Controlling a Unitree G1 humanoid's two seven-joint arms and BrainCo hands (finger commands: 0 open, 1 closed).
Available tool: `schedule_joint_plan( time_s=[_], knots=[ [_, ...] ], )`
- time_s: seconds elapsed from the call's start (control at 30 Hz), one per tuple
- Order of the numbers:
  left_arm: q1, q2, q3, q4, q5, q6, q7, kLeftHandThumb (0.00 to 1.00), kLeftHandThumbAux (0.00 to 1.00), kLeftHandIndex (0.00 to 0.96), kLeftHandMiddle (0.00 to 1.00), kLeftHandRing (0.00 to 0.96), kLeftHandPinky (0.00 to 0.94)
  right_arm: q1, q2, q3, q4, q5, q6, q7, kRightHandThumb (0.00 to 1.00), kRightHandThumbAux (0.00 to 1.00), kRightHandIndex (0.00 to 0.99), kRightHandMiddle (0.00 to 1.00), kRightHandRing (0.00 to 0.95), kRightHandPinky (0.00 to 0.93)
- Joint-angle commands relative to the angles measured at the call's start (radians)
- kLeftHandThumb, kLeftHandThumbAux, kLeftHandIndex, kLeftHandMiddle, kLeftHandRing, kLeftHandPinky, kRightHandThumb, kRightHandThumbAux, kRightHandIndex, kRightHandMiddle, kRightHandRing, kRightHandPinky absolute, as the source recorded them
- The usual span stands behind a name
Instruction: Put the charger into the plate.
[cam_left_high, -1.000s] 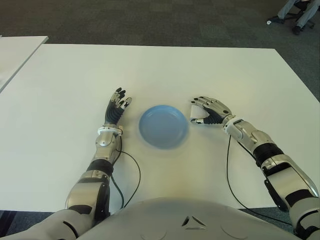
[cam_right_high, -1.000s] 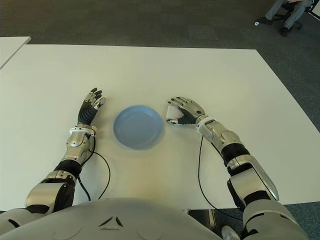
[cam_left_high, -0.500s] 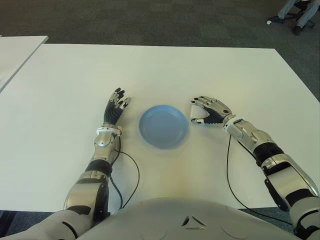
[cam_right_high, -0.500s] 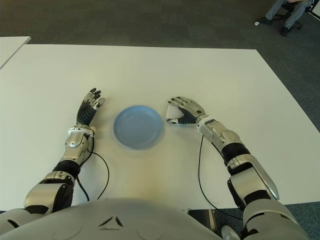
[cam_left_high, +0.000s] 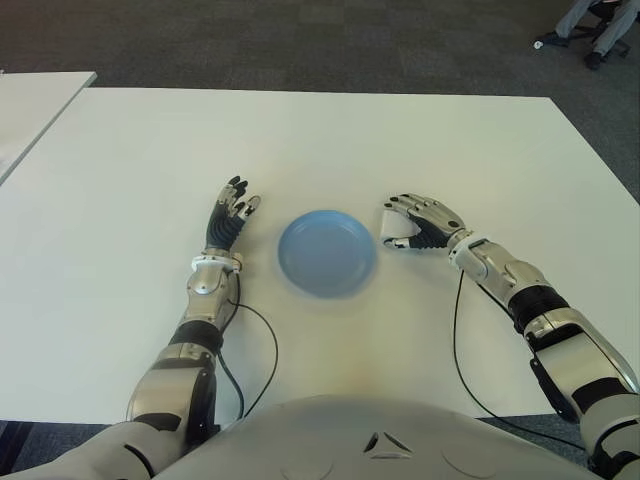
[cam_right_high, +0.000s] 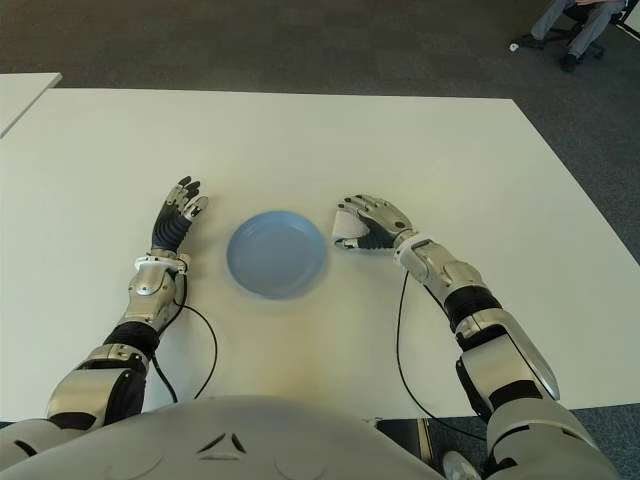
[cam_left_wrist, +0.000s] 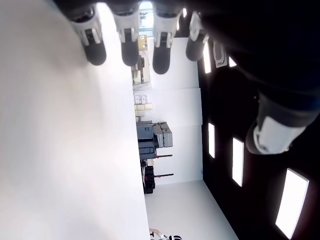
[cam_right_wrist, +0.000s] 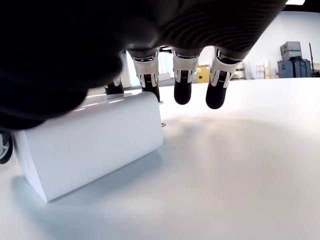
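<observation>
Little has moved since the earlier frames: the left hand (cam_left_high: 229, 218) has shifted only slightly. It lies left of the blue plate (cam_left_high: 327, 252), fingers extended and holding nothing. The right hand (cam_left_high: 420, 222) arches over the white charger (cam_right_wrist: 92, 141), fingers (cam_right_wrist: 182, 86) curved but not closed on it. The charger sits on the white bench (cam_left_high: 400, 140), just right of the plate.

The charger (cam_left_high: 392, 230) was mostly hidden under the right hand (cam_left_high: 418, 222) near the frame's middle. Whether the fingers (cam_right_wrist: 183, 82) touched it could not be told. A person (cam_left_high: 598, 22) was cut off at the upper right corner.
</observation>
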Motion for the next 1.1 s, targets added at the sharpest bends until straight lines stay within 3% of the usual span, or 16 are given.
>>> schedule_joint_plan(
  time_s=[0.03,1.1],
  knots=[
    [0.067,-0.003,-0.011,0.032,0.006,0.043,-0.014,0.000,0.507,0.054,0.140,0.106,0.062,0.013,-0.003,0.008,0.009,0.011,-0.006,0.004,0.267,0.267,0.000,0.000,0.000,0.000],
    [0.083,-0.002,-0.016,-0.007,0.005,0.068,-0.028,0.000,0.503,0.065,0.142,0.104,0.041,0.016,-0.006,0.025,0.042,0.014,-0.002,0.008,0.257,0.266,0.000,0.000,0.000,0.000]
  ],
)
